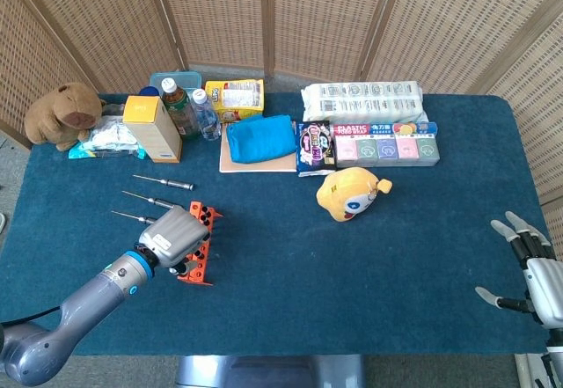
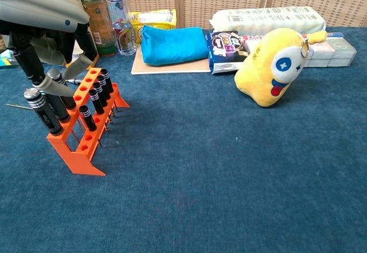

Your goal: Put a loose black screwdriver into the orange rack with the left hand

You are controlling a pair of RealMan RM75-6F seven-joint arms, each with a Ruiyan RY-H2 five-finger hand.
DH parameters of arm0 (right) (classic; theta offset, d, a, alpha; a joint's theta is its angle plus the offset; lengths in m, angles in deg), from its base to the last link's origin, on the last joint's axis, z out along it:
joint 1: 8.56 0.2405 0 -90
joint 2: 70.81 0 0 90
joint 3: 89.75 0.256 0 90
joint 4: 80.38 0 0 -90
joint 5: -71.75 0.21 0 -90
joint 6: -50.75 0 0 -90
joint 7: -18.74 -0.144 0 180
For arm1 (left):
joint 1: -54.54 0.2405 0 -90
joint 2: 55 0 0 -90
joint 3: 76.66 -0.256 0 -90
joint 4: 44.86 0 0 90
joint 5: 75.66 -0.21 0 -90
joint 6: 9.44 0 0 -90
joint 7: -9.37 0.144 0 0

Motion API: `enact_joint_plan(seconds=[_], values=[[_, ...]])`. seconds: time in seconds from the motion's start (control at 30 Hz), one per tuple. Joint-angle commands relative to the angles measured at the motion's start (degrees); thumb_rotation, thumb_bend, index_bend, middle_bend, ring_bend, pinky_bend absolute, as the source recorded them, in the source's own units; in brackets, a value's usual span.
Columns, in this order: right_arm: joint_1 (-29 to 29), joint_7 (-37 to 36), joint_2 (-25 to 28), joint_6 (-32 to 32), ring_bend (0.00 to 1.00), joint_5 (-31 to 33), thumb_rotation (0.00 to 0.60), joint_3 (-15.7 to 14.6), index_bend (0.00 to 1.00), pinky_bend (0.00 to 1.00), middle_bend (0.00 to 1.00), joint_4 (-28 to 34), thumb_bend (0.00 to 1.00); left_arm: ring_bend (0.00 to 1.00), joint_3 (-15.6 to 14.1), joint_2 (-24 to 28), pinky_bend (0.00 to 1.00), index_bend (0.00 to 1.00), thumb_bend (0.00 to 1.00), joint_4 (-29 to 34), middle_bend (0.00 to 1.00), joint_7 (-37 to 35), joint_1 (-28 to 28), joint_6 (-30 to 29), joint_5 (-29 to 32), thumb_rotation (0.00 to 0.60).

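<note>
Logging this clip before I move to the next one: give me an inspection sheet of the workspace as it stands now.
Surface: blue cloth table.
Job's things: orange rack stands upright with several black drivers in it; three loose screwdrivers lie left of it.
Clutter: yellow plush, capybara plush, bottles, yellow box, blue pouch, snack packs, at the far edge.
Hands: left hand over the rack, fingers by the driver tops, hold unclear; right hand open at the table's right edge.
Cables: a black one by the left arm.
Surroundings: wicker screens behind the table.
</note>
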Motion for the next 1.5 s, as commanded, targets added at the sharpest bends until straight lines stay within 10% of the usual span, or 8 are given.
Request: enact_joint_plan(seconds=[0.03,0.7,0.83,1.07,1.5], values=[[-0.01,0.04,-0.02,0.01,0.0,0.04,0.6,0.01,0.12,0.0,0.0,0.01,0.01,0.89,-0.04,0.09,0.98,0.63,0.28,-0.26,0.91,-0.14,0.12,-0.22,0.01,0.416],[-0.01,-0.18,0.08,0.03,0.0,0.06,0.6,0.04,0.12,0.0,0.0,0.02,0.01,0.88,3.66,3.1,0.98,0.63,0.29,0.36,0.87,-5.66,2.64,-3.47,-4.45,0.429],[-0.02,-0.31,0.14,0.08,0.0,-0.21,0.6,-0.05,0.12,0.0,0.0,0.03,0.01,0.65,4.72,4.62,0.88,0.42,0.29,0.97,0.62,-7.88,5.07,-6.49,-7.95,0.429],[-0.17,-0.59,0.28,0.54,0.0,-1.24,0.6,-0.41,0.12,0.0,0.0,0.24,0.01,0.07,2.93,11.69,0.42,0.0,0.26,2.35,0.04,-14.94,15.31,-14.21,-15.68,0.426],[-0.47,-0.27,0.04,1.56,0.0,-2.67,0.6,-0.88,0.12,0.0,0.0,0.51,0.01,0.0,-3.76,12.75,0.18,0.0,0.13,-10.98,0.0,-32.4,41.19,-35.55,-35.09,0.599]])
